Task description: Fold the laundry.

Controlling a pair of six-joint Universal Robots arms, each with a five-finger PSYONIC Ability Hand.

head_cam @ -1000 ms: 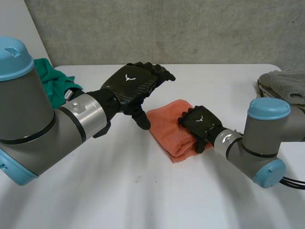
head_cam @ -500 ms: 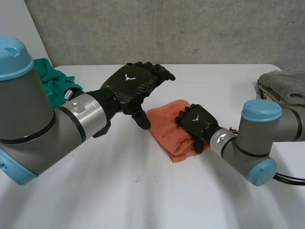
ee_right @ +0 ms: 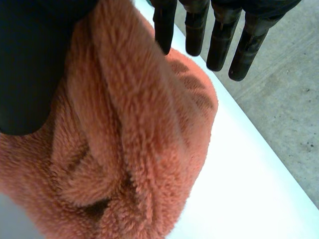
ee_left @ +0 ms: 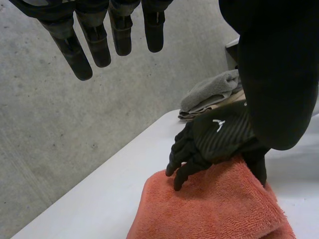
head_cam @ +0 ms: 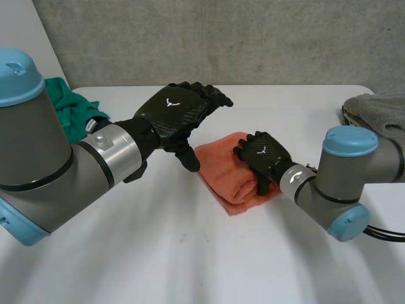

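R hand (head_cam: 264,155) on orange towel (head_cam: 221,170); head view: green cloth (head_cam: 66,111)

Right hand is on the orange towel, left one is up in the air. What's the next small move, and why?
Probably grip the orange towel with the right hand and carry it to the stack of cloths on the right. The towel is already folded, a puffy ridge stands up under that palm, and the left hand hovers open, clear of the cloth.

Bright, even, diffuse light, faint sheen on white table (head_cam: 190,266)
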